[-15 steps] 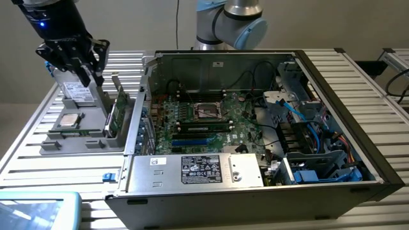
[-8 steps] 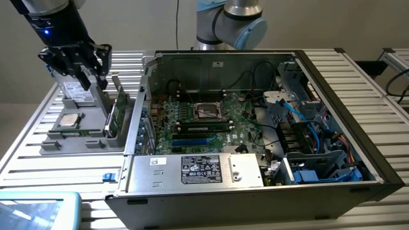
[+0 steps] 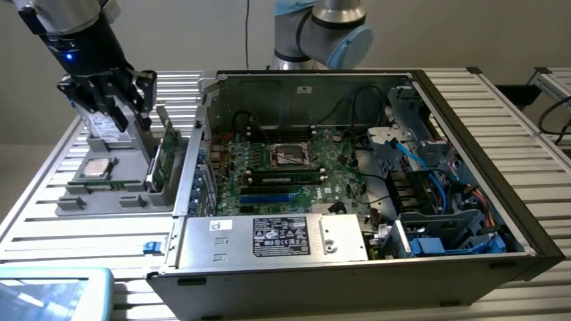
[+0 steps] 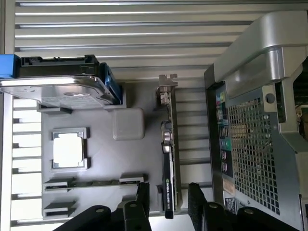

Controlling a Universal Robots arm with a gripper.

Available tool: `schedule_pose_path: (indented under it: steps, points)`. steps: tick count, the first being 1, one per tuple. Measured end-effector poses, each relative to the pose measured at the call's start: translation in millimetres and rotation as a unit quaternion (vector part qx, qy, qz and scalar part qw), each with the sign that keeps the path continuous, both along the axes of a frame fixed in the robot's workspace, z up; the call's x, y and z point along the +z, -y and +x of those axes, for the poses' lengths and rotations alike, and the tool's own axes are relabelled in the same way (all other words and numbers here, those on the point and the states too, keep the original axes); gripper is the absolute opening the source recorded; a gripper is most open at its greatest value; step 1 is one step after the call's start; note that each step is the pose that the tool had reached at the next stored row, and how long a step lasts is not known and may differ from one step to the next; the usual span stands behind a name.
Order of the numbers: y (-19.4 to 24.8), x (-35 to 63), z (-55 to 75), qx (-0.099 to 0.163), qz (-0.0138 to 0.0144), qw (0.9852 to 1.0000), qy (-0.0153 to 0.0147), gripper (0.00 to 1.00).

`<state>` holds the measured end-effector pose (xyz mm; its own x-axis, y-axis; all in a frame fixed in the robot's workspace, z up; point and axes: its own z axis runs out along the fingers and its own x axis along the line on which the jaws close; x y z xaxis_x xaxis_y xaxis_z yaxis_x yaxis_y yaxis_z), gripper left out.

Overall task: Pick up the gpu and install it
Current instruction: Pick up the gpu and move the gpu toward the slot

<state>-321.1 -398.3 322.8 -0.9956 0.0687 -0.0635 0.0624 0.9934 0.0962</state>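
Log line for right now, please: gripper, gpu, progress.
gripper: open, over tray | gpu: on edge in tray, lined up between fingers, not gripped | case: open, gpu not installed

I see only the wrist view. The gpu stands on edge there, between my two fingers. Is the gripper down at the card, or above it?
Observer: Above it. In the exterior view the gripper hangs open over the grey tray, and its fingertips seem higher than the top edge of the gpu.
Operator: Of the computer case, my view gives me just the back panel. Is the case open?
Observer: Yes. The case has no cover on top, and the green motherboard lies in plain sight inside.
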Motion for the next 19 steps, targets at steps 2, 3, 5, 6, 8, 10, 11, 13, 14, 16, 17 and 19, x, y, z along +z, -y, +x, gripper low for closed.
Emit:
schedule_pose_path:
  steps: [2,3,5,6,8,10,11,13,14,16,17,19]
  points:
    - [0.0,-2.6,0.0,0.0,0.0029,1.0,0.0005,0.46]
    - [0.0,-3.7,0.0,0.0,0.005,1.0,0.0005,0.46]
    - [0.0,-5.8,0.0,0.0,0.0101,0.9999,0.0006,0.46]
    - [0.0,-7.2,0.0,0.001,0.0123,0.9999,0.0006,0.46]
    - [0.0,-10.4,0.0,0.0,0.0143,0.9999,0.0007,0.46]
    - [0.0,-14.2,0.3,0.001,0.0145,0.9999,0.0008,0.46]
    - [0.0,-15.9,0.7,0.001,0.0145,0.9999,0.0008,0.46]
    - [0.0,-19.6,1.2,0.001,0.0145,0.9999,0.0008,0.46]
    - [0.0,-21.4,1.4,0.001,0.0145,0.9999,0.0008,0.46]
    - [0.0,-25.0,1.7,0.001,0.0145,0.9999,0.0008,0.46]
    - [0.0,-26.8,1.8,0.001,0.0145,0.9999,0.0008,0.46]
    - [0.0,-30.5,2.0,0.001,0.0145,0.9999,0.0008,0.46]
